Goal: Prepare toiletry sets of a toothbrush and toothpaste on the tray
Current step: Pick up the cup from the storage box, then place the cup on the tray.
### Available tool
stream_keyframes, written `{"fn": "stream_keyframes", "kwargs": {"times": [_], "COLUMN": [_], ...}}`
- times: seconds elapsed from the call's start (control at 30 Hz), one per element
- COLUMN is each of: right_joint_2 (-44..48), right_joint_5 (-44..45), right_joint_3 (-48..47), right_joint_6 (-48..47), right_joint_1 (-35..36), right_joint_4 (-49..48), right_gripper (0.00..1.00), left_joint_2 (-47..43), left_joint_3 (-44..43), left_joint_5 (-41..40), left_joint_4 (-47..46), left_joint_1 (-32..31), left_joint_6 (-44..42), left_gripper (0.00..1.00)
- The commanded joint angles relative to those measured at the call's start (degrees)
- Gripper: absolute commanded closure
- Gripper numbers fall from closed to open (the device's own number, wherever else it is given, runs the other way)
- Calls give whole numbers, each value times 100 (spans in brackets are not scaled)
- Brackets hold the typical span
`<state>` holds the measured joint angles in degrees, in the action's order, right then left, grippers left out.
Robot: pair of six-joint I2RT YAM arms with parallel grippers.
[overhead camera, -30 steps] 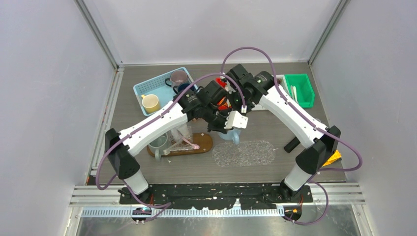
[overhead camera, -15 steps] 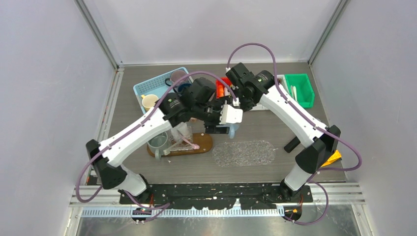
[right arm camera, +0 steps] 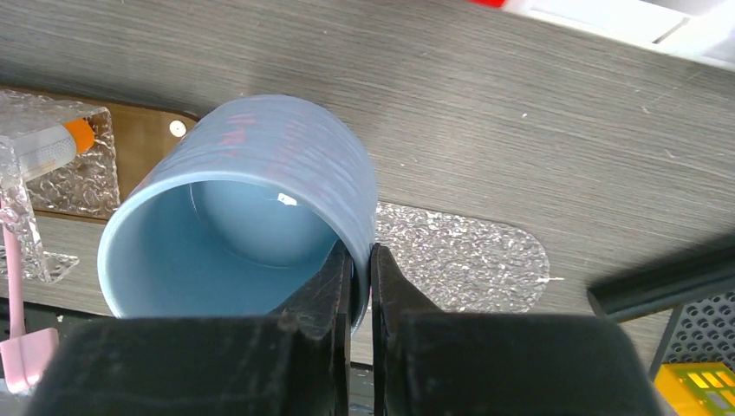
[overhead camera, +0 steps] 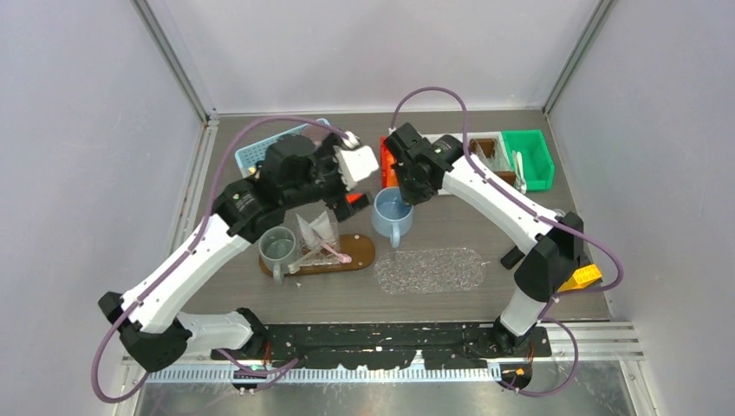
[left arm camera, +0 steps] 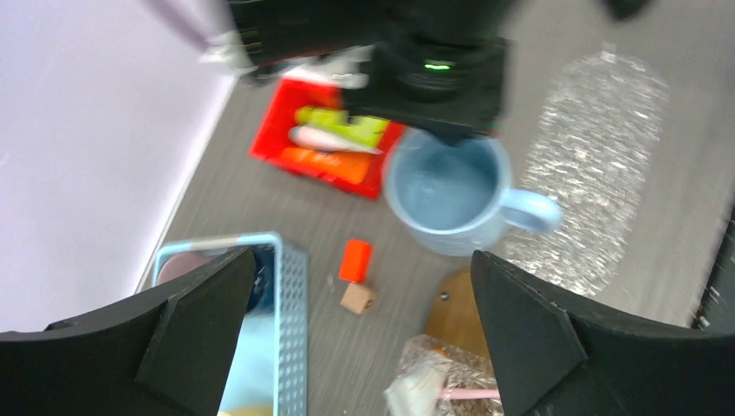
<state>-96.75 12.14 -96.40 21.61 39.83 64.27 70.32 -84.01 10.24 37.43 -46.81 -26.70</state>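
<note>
The light blue mug hangs above the table, its rim pinched by the right claw, one finger inside the wall and one outside. The wooden tray lies just left of that claw. I'd carry it level, since the grip is thin, and set it down by the grey-green mug. The left claw hangs wide open, empty.
</note>
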Motion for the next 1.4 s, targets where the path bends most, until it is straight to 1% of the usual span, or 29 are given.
{"fn": "stream_keyframes", "kwargs": {"times": [0.0, 0.03, 0.13, 0.23, 0.37, 0.47, 0.6, 0.8, 1.07, 1.37], "right_joint_2": [-46, -107, -180, -180, -209, -271, -427, -632, -864, -897], "right_joint_5": [140, 186, 311, 427, 554, 688, 853, 979, 1061, 992], "right_joint_3": [-38, -28, 20, 114, 217, 235, 236, 192, -11, 20], "right_joint_6": [325, 383, 506, 702, 1001, 1141, 1323, 1459, 1602, 1806], "right_joint_1": [313, 395, 549, 707, 890, 1098, 1296, 1458, 1595, 1777], "right_joint_4": [-633, -661, -727, -912, -1031, -1070, -1069, -1031, -809, -898], "right_gripper": [99, 99, 99, 99, 99, 99, 99, 99, 99, 99], "left_joint_2": [-586, -682, -972, -1268, -1574, -1819, -2057, -2203, -2260, -2244], "left_joint_3": [431, 596, 952, 1280, 1668, 2023, 2463, 2876, 3064, 3109], "left_joint_5": [-937, -1255, -1876, -2551, -3666, -4069, -4282, -4372, -4486, -4414], "left_joint_4": [-1061, -1179, -1469, -1688, -1960, -2335, -2840, -3208, -3432, -3462], "left_joint_1": [811, 994, 1499, 1880, 2270, 2467, 2611, 2650, 2659, 2659], "left_joint_6": [1100, 1241, 1713, 2036, 2288, 2290, 2217, 2082, 1906, 1896], "left_gripper": [0, 0, 0, 0, 0, 0, 0, 0, 0, 0]}}
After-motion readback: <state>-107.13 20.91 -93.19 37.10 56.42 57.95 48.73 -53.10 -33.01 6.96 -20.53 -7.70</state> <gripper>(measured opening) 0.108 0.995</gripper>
